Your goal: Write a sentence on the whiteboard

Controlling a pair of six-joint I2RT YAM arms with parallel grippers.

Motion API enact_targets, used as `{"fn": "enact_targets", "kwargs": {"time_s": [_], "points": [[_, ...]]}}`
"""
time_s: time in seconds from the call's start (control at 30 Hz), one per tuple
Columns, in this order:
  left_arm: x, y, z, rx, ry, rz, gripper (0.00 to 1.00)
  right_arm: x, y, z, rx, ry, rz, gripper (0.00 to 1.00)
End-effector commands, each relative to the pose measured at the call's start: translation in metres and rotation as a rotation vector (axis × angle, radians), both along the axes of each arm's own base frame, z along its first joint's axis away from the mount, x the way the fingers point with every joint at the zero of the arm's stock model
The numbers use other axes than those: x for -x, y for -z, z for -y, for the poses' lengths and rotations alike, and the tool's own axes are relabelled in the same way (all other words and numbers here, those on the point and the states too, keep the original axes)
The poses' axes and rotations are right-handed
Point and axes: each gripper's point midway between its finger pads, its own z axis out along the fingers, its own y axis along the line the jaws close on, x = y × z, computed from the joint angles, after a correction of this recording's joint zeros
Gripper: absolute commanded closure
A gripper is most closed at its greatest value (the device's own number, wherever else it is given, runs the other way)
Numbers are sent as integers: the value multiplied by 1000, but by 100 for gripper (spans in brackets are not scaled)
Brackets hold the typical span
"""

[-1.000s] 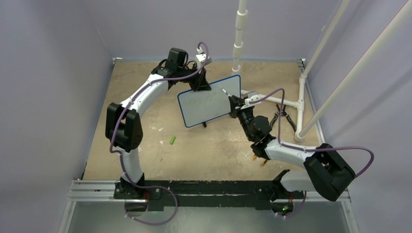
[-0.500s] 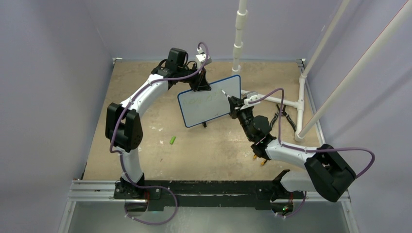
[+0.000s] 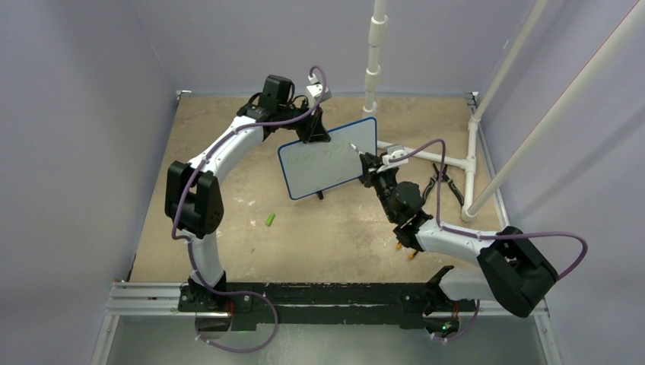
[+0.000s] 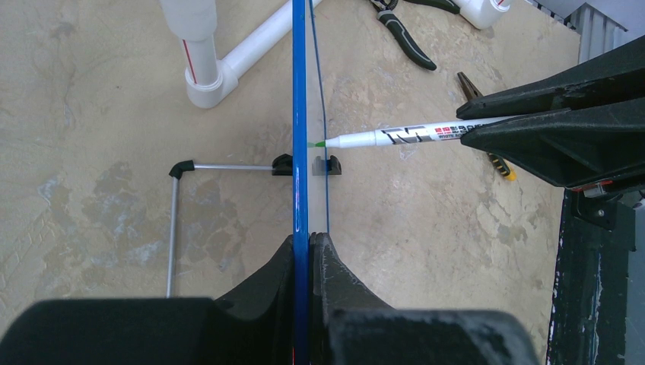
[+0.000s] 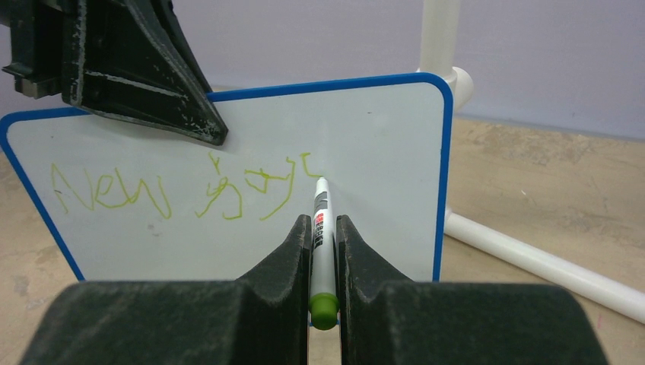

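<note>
I'm in the middle of the writing itself. My left hand [image 4: 303, 239] is pinched shut on the top edge of the whiteboard [image 5: 380, 144]. It holds the board upright on its feet near the middle of the counter [image 3: 228, 190], with the face turned toward my right arm.

My right hand [image 5: 323, 219] is closed narrow on the marker [image 5: 320, 199]. The barrel is clamped between both fingers, with the green butt toward my wrist and the tip pointing at the board. Seen edge-on from the left wrist, the green tip is at the board's face, either touching or only just off it; I can't tell which.

The sentence [image 5: 152, 194] as it stands is one green row across the upper half. "New" is on the left, then a rougher second word I can't read with confidence. The tip sits at that word's last stroke, right of centre, and the lower half of the board is bare.

I judge the sentence only partly written. The next move calls for light, even pressure and small strokes carried to the right. Little room is left before the blue frame, so I will probably have to drop to a second row. My left hand must hold firm so the board doesn't swivel or tip back under the push.

A small green piece [image 3: 270, 219], likely the cap, lies on the counter well apart from the board.
</note>
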Motion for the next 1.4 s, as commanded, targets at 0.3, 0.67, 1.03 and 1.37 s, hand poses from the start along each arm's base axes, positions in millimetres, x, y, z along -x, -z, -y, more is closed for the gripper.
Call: {"fn": "enact_targets", "kwargs": {"time_s": [0.3, 0.67, 1.03, 1.37], "points": [[0, -15, 1, 13, 16, 71, 100, 1, 1, 2, -8, 11, -19, 100], [0, -17, 2, 18, 11, 73, 100, 6, -2, -5, -7, -39, -5, 100], [0, -18, 1, 24, 1, 80, 100, 17, -22, 13, -92, 1, 36, 100], [1, -17, 1, 27, 5, 76, 100, 7, -27, 21, -85, 72, 55, 100]]}}
